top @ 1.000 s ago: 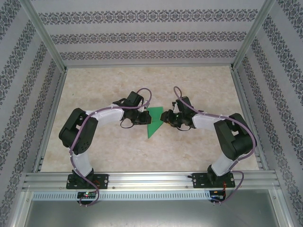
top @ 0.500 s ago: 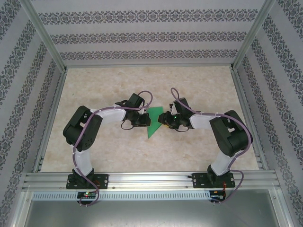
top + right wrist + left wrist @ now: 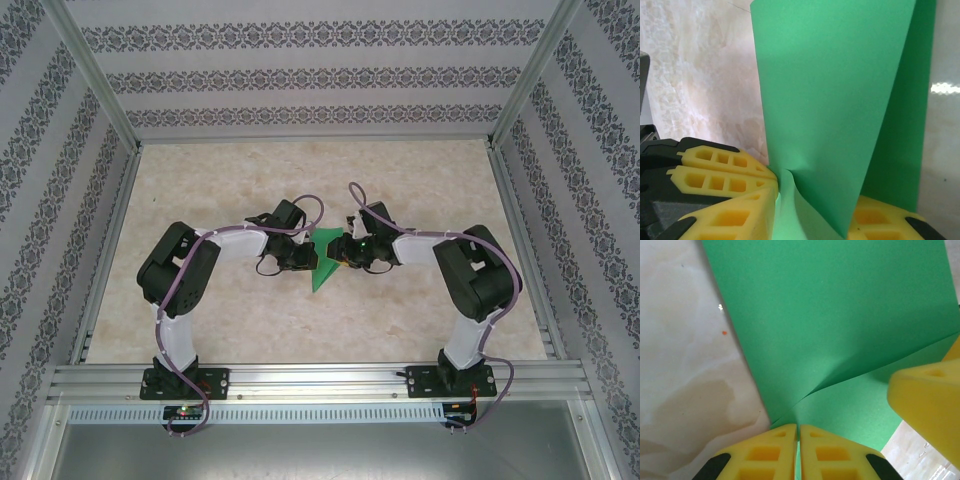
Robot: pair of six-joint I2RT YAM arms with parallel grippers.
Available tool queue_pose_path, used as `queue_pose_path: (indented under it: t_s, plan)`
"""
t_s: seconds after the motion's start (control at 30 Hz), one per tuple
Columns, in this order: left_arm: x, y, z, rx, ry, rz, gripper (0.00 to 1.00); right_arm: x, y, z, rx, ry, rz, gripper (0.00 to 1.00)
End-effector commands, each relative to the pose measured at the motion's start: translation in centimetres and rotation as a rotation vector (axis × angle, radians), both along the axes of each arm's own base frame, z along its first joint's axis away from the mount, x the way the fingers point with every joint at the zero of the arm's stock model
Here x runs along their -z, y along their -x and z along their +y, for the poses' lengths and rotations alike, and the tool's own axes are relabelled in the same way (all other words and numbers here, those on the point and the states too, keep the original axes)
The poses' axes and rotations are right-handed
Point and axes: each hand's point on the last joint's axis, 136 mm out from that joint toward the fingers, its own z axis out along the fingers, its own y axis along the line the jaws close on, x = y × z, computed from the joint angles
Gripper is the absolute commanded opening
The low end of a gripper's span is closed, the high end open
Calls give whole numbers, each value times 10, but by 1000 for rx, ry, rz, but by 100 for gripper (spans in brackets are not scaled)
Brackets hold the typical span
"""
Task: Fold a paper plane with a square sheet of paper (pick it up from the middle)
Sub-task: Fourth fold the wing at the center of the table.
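Note:
The green sheet of paper is folded into a pointed wedge and held at the middle of the table, its tip pointing toward the near edge. My left gripper is shut on the sheet's left edge, where its yellow fingers pinch the paper at a crease. My right gripper meets the sheet from the right. Its jaws stand apart in the right wrist view, and an upright fold of the paper rises between them. The right gripper straddles that fold, close against the left gripper's fingers.
The marbled beige tabletop lies inside an aluminium frame with patterned walls on three sides. Both arms bend inward, so their elbows stand out toward the sides.
My right gripper has moved left onto the paper and now reaches round its fold. The left arm lowered slightly, still holding the sheet, and the green shape looks narrower from above.

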Motion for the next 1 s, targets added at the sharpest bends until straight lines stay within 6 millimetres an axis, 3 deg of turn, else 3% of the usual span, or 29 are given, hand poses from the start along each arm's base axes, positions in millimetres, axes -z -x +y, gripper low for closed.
queue_pose_path:
  t_s: [0.0,0.3,0.53,0.7,0.97]
  plan:
    - [-2,-2,5,11,-23,-20,13,-1,2,10,-81,-8,-24,31]
    - [-22,-6,8,-2,-19,-75,17,7,8,13,-151,5,-8,27]
    - [-47,-3,10,-7,14,-138,25,0,5,15,-102,-6,-10,16]
    - [-62,13,11,35,-15,-220,30,-3,3,15,7,-23,6,8]
    - [-57,48,23,72,-135,-356,41,-9,13,10,236,19,33,8]
